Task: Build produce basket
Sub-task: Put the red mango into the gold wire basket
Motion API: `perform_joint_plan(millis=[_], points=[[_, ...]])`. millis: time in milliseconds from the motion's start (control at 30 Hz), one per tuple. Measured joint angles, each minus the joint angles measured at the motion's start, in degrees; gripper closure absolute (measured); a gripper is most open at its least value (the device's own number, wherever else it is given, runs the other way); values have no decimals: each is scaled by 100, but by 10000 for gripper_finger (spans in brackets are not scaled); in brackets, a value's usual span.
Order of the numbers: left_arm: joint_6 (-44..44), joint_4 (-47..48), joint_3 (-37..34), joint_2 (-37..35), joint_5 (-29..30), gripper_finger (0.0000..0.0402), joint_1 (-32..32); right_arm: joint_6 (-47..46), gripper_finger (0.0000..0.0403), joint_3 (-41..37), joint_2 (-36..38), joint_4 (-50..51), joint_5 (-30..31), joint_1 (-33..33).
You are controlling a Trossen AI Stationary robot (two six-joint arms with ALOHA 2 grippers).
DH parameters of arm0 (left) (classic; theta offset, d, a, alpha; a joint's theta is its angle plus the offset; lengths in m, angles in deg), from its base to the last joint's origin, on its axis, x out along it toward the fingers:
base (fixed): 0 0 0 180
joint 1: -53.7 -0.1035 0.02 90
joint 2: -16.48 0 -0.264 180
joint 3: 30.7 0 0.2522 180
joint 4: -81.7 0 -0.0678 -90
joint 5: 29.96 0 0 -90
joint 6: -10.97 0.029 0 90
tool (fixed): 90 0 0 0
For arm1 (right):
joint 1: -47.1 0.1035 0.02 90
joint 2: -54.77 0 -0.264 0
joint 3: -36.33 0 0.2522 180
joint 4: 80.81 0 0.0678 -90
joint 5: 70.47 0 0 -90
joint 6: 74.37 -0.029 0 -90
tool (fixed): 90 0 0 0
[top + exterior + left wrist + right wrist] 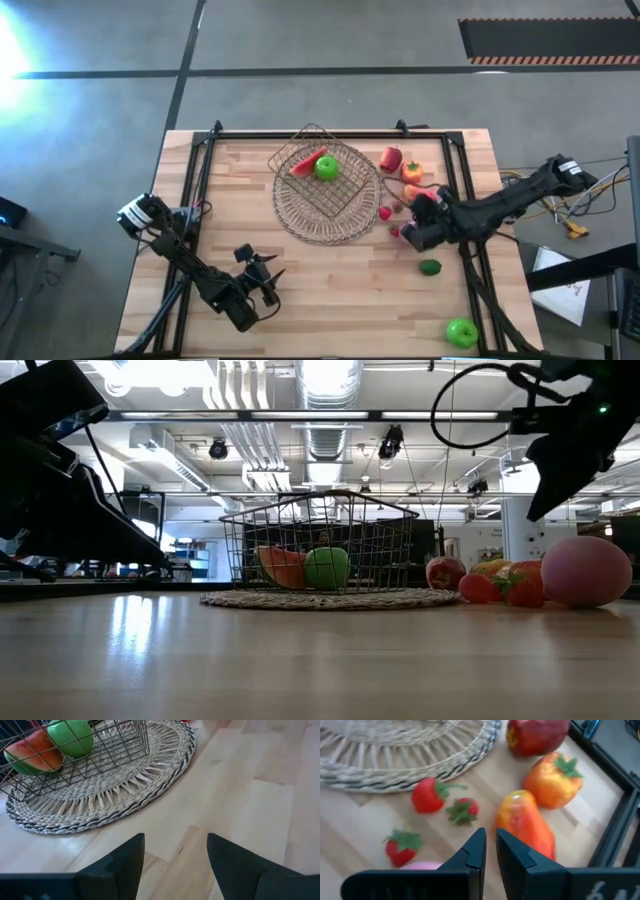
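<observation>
Right wrist view: right end effector (pixel 490 851) nearly closed, holding nothing, hovering over loose produce beside the woven mat (pixel 372 215). Left end effector (pixel 175 857) open, empty, waiting near the desk's (pixel 330 290) front. Basket (pixel 345 175) on the mat holds only a green apple (pixel 327 168) and a red slice (pixel 304 165); most pieces left outside, judged early stage.
</observation>
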Motion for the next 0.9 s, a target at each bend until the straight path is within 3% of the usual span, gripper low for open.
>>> perform_joint_plan(millis=[200,500,733,900], points=[[0,0,0,0,0,203,0,1097,333,63,537,-5,-741,-1236],[-2,-1,-11,0,-1,203,0,2700,195,-17,354,-186,-1571,-2980],[-2,0,-24,0,-2,203,0,3338,101,-107,-143,-613,-2265,-3666],[-4,0,-28,0,-2,203,0,3469,68,-107,-466,-850,-2384,-3912]])
